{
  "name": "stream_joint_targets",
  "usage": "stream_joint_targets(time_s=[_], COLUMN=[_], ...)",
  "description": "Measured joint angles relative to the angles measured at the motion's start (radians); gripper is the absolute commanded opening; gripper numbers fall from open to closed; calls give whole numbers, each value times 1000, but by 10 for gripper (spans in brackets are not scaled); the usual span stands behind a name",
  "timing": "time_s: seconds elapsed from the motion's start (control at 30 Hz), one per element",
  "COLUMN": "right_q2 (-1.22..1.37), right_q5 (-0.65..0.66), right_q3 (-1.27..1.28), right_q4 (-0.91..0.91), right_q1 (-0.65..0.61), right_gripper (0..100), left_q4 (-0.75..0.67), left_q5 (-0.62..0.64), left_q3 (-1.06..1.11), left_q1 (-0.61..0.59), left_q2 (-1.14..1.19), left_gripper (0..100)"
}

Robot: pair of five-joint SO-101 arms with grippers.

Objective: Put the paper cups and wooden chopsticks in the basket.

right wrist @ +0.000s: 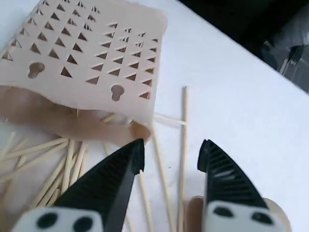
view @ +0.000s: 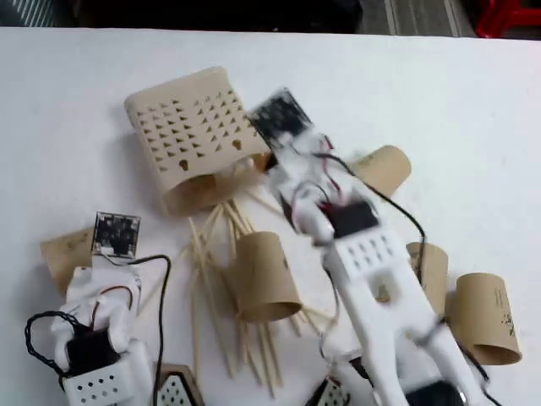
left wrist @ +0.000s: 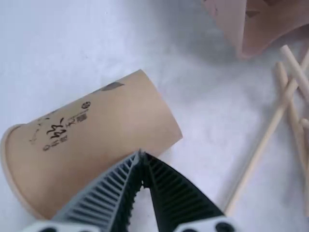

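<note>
Matt brown paper cups (left wrist: 91,140), bare pale wooden chopsticks (right wrist: 183,130), a matt, plastic-looking perforated basket (right wrist: 96,53), a ribbed plastic left pincer (left wrist: 141,159), a smooth white surface (view: 439,93).

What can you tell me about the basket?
The basket is beige and plastic-looking, with rounded corners and a wall pierced by rows of triangular holes plus two keyhole slots. It lies tipped on its side on the white table, its open mouth facing the chopsticks that fan out from it.

A white table (view: 473,101) spreads wide; beyond its far edge lie a dark strip (view: 211,13) and something red (view: 507,15).
</note>
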Motion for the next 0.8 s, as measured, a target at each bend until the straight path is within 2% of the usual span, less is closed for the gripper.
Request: stream_joint_targets(time_s=[0.2, 0.37, 0.43, 0.67, 0.73, 0.8], right_q2=[244, 324, 344, 471, 506, 522], right_q5=[0, 0, 0, -2, -2, -2], right_q3=[-110, -140, -141, -141, -141, -141], right_q4=[0, 0, -17, -209, -262, -292], right_q1=[-20, -20, -20, -12, -9, -8], right_gripper=[204, 308, 314, 305, 264, 182], left_q4=[0, 0, 0, 0, 0, 0], left_q5=[0, 0, 0, 0, 0, 0], left_q3=[0, 0, 0, 0, 0, 0], left_q1=[0, 0, 0, 0, 0, 0], left_q2=[0, 0, 0, 0, 0, 0], left_gripper=[27, 27, 27, 27, 27, 27])
